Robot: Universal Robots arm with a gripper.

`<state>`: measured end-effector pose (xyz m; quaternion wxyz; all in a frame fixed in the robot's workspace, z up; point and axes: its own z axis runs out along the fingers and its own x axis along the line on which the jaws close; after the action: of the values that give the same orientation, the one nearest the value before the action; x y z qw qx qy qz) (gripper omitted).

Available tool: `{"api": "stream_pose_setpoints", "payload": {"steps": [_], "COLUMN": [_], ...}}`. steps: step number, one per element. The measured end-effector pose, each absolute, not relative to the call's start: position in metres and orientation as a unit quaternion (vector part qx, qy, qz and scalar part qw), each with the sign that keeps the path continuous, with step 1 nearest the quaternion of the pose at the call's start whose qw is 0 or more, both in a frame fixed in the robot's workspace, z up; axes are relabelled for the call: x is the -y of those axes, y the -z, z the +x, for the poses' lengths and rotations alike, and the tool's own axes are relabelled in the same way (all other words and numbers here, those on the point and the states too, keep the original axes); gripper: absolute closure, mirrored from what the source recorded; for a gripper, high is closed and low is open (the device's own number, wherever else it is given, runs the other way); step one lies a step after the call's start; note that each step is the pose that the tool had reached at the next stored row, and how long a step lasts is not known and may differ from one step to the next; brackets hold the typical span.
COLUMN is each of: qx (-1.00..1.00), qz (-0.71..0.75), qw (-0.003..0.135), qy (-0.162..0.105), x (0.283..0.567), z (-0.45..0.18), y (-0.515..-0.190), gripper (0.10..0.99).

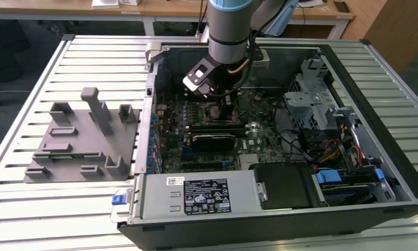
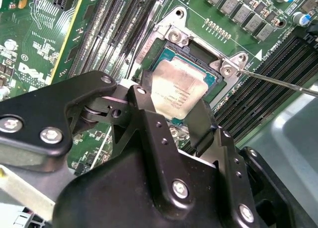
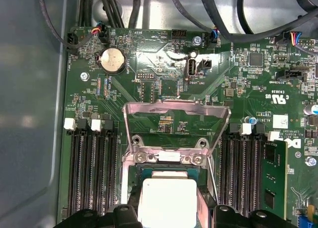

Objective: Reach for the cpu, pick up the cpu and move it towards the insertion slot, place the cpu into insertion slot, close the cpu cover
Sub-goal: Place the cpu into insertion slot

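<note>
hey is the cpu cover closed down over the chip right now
No: in the first wrist view the cpu cover stands swung up on its hinge, with the cpu uncovered below it at the insertion slot.

Exterior view evenly lit from overhead; case interior (image 1: pixel 223 130) shadowed, slatted table (image 1: pixel 83 63) bright. Glare is seen on the cpu (image 3: pixel 168 202) at 6 o'clock in the first wrist view. Gripper (image 2: pixel 171 138) body is sharp, its details visible in the second wrist view.
</note>
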<state>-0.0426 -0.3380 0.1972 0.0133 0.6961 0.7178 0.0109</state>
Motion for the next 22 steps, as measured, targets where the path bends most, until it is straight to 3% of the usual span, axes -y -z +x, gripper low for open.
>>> {"api": "stream_pose_setpoints", "payload": {"steps": [6,7,22], "qx": [-0.718,-0.718,-0.718], "qz": [0.696,0.696,0.696], "qw": [0.013,0.013,0.013], "qy": [-0.011,-0.011,-0.011], "x": [0.3380,0.3380,0.3370], "z": [-0.0425,-0.0425,-0.0426], "y": [-0.1968,-0.1974,-0.2020], "gripper": [0.549,0.282,0.282]}}
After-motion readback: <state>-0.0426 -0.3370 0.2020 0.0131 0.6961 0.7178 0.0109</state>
